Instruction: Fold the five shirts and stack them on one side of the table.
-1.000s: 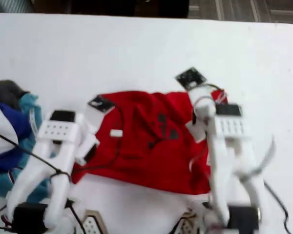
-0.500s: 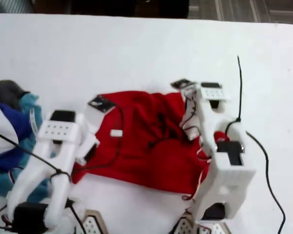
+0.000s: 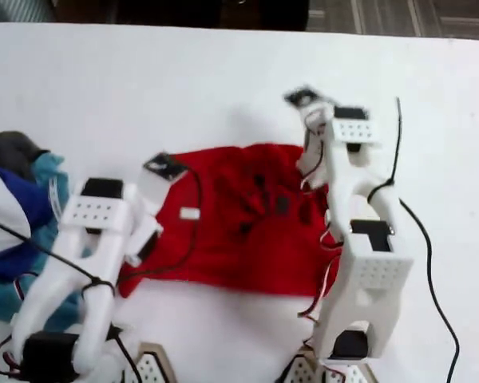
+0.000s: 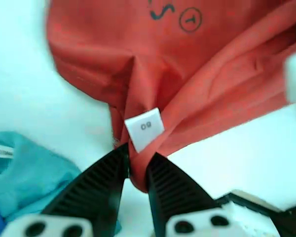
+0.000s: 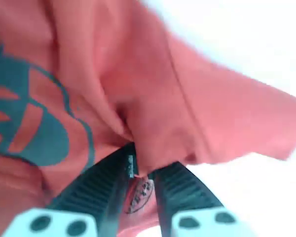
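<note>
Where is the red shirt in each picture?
High view: red cloth shirt spread across the picture's middle.
Left wrist view: its edge pinched in the left gripper.
Right wrist view: a fold pinched in the right gripper.
Shared landmark: the shirt's dark print.

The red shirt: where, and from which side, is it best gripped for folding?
Take the red shirt at its raised, gathered edges. The left claw pinches the pleat by the white tag from the left side; the right claw pinches a ridge at the far right corner. Flat cloth gives nothing to pinch.
</note>
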Robot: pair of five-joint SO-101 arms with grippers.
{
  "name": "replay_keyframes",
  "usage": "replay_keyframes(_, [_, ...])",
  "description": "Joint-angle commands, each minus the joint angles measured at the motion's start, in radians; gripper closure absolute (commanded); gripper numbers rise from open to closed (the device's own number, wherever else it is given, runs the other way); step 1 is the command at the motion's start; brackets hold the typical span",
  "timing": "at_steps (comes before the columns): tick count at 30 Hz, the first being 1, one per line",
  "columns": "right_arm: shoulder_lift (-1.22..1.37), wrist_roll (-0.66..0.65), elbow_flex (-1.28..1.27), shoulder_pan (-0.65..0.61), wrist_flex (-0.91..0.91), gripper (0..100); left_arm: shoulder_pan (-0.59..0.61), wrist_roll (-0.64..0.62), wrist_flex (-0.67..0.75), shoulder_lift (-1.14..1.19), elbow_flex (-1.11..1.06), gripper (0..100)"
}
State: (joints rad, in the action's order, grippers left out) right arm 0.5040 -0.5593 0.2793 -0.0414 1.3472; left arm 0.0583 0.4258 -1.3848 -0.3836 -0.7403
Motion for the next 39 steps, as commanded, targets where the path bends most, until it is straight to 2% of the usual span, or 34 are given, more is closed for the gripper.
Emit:
replay_keyframes(1, [-0.013,0.008,0.258,0.035,-0.002,97.9,-0.002,0.003,-0.008,-0.034,0.124,97])
replay_keyframes(6, [-0.012,0.008,0.5,0.056,-0.062,97.9,-0.006,0.0,-0.106,-0.035,0.329,97])
replay_keyframes(11, [0.012,0.006,0.493,0.059,-0.104,96.5,-0.006,0.0,-0.173,-0.034,0.466,97])
replay_keyframes(14, [0.081,0.006,0.473,0.064,-0.097,84.9,-0.008,0.002,-0.169,-0.026,0.412,97])
replay_keyframes(16, [0.128,0.006,0.483,0.07,-0.071,74.7,-0.008,0.006,-0.124,-0.026,0.328,97])
replay_keyframes(18, [0.153,0.006,0.489,0.074,-0.051,68.8,-0.002,0.008,-0.061,-0.026,0.225,97])
replay_keyframes(23, [0.114,0.008,0.566,0.076,0.111,71.4,-0.002,0.009,0.112,-0.034,0.007,97])
replay_keyframes(30, [0.019,0.008,0.623,0.041,0.429,76.3,0.0,0.003,0.213,-0.035,-0.039,97])
replay_keyframes(34, [-0.044,0.008,0.462,0.015,0.424,79.1,0.0,0.002,0.239,-0.035,-0.039,97])
replay_keyframes(39, [-0.165,0.006,0.164,-0.085,0.409,75.2,0.017,0.002,0.252,-0.032,0.002,97])
